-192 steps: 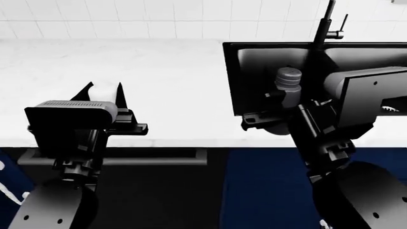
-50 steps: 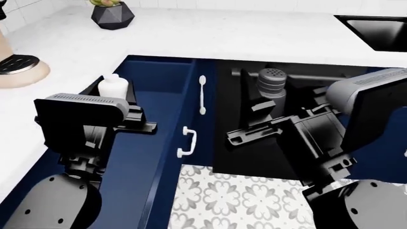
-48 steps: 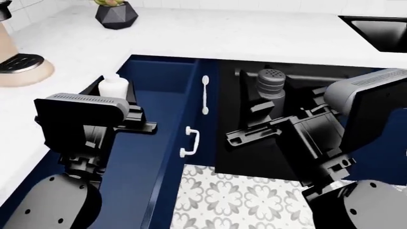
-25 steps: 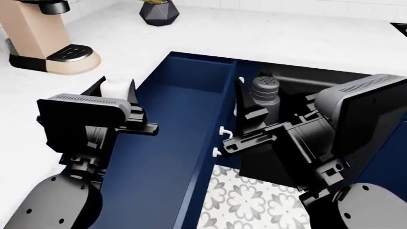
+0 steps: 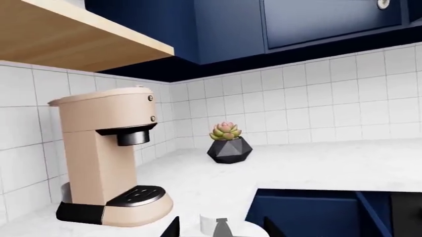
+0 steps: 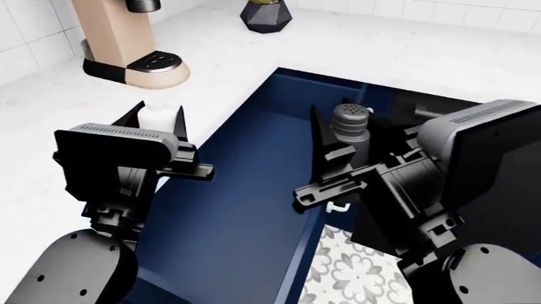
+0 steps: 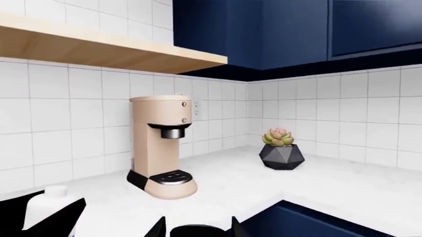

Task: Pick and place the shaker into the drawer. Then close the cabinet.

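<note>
The shaker (image 6: pixel 351 125) stands upright, long axis vertical, its grey perforated cap pointing up, gripped between the fingers of the right gripper (image 6: pixel 353 136) over the open navy drawer (image 6: pixel 253 190). The left gripper (image 6: pixel 159 120) hangs over the white counter (image 6: pixel 76 126) beside the drawer, fingers spread around a small white bottle (image 6: pixel 154 116). Behind stand a beige coffee machine (image 6: pixel 127 38) and a potted succulent (image 6: pixel 265 12).

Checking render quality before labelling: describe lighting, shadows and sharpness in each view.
Head view: even, soft light, sharp; black right end effector shows little detail around the shaker. Left wrist view: crisp, shadow band under the blue wall cabinets. Right wrist view: flat light, coffee machine sharp, no glare.
</note>
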`<state>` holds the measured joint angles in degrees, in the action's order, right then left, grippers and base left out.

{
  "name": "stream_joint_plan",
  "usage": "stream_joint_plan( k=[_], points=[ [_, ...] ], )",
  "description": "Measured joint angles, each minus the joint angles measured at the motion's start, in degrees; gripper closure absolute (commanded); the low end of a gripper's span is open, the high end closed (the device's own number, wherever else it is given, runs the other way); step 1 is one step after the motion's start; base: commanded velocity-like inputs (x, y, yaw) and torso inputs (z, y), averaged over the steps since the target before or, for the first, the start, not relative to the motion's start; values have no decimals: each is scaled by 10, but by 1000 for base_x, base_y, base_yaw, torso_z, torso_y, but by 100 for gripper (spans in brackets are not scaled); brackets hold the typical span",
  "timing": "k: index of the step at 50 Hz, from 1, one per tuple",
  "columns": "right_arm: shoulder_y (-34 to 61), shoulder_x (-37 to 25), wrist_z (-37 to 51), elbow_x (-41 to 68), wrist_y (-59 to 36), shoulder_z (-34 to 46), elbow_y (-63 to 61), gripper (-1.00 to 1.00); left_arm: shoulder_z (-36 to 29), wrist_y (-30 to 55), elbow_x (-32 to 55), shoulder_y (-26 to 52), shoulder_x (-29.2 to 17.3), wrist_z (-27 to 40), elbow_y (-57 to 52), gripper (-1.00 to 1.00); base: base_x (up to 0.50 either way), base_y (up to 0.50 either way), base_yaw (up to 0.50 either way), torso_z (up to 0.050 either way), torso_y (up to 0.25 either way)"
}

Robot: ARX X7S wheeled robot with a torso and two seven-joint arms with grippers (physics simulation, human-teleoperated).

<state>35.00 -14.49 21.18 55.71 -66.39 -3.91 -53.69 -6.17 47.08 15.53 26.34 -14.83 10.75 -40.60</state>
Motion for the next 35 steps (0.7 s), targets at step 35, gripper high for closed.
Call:
stream_joint_plan(
  k=[35],
  points=[
    [169,-42,157,189,-92,-75,22,100,-122,103,61,201,-21,-153,258,100,0,0,0,0,0]
  ],
)
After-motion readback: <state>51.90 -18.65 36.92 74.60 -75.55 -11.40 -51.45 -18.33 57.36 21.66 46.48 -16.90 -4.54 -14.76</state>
